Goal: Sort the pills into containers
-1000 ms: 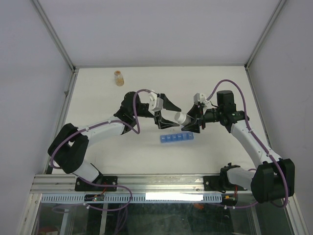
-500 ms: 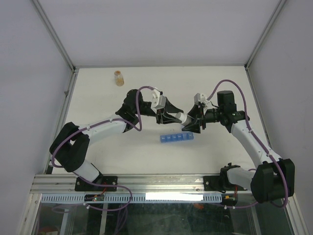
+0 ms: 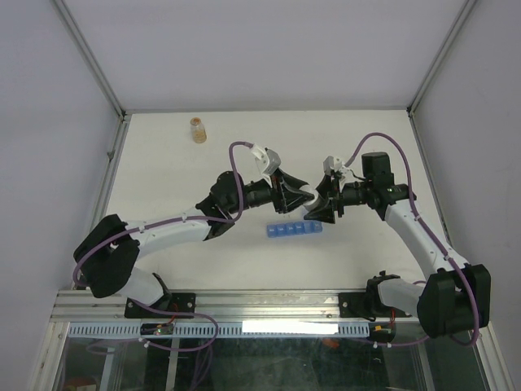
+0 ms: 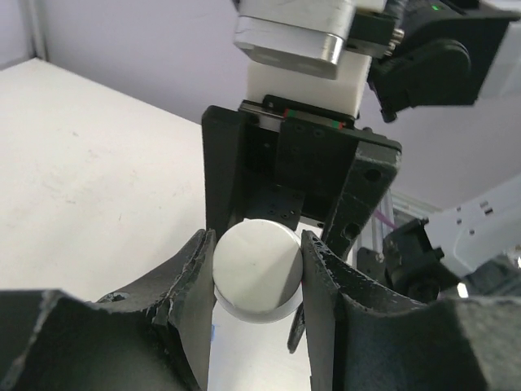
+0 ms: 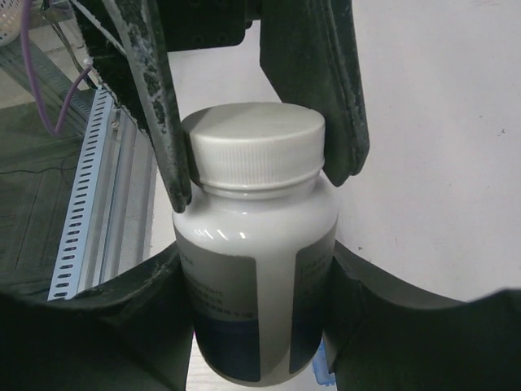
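My right gripper (image 3: 320, 207) is shut on a white pill bottle (image 3: 306, 196) and holds it above the table, body between its fingers in the right wrist view (image 5: 256, 277). The bottle's white ribbed cap (image 5: 252, 147) points toward my left gripper (image 3: 295, 194), whose fingers (image 5: 155, 98) press on both sides of the cap (image 4: 256, 269). The containers, a strip of translucent-blue compartments (image 3: 293, 230), lie on the table just below the two grippers. A blue corner of the strip shows under the bottle (image 5: 319, 368). No loose pills are visible.
A small amber bottle (image 3: 196, 129) stands at the back left of the white table (image 3: 163, 179). Metal frame posts and walls bound the table on the left, right and back. A metal rail (image 3: 269, 305) runs along the near edge.
My left arm has reached to the right and its jaws have come around the bottle's cap. The right gripper and bottle have hardly moved.
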Available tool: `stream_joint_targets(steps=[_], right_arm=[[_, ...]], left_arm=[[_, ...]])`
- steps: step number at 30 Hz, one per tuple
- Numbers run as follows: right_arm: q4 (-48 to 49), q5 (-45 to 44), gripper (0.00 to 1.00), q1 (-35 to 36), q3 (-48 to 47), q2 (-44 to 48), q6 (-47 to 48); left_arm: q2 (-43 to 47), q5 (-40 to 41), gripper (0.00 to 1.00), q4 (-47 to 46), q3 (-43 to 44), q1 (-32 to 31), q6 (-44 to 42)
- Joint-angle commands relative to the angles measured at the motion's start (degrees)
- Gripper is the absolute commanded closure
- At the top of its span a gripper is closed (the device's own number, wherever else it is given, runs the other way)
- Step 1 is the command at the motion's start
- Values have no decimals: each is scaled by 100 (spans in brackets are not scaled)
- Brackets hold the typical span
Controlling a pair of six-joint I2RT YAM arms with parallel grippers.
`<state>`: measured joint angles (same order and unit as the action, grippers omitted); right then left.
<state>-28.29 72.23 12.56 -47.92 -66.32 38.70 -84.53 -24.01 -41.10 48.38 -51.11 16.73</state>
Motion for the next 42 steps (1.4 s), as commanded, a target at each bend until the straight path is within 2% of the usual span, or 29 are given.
stream_joint_targets(steps=[1,7,8,13,15,17,21,27,32,37,42], right_arm=[[359,108,100,46,-379,27,-99],[318,100,100,30,-418,-1,-102],[316,115,100,26,-419,-2,-108],[299,177,100,-13,-435,-47,-142],[290,178,100,-13,-442,-68,-135],[274,174,100,-16,-454,-92,-128],[171,161,100,-16,-484,-125,-34],[-36,214,100,-16,-543,-166,160],[-344,237,100,-12,-612,-187,514],[-514,231,100,-54,-656,-238,684],[-639,242,100,-173,-675,-219,864]], left_arm=[[107,911,100,269,-74,-389,1021],[217,985,100,353,-111,-401,1107],[222,993,97,357,-127,-404,1112],[480,1038,65,410,-206,-399,1097],[593,1166,42,406,-253,-399,1083],[729,1303,28,382,-326,-399,1014],[1044,1500,10,402,-494,-395,820],[1687,1479,4,839,-744,-368,8],[2150,680,1,922,-970,-95,-733],[2021,-521,1,1012,-752,394,-742],[2035,-839,1,437,-1015,495,-642]])
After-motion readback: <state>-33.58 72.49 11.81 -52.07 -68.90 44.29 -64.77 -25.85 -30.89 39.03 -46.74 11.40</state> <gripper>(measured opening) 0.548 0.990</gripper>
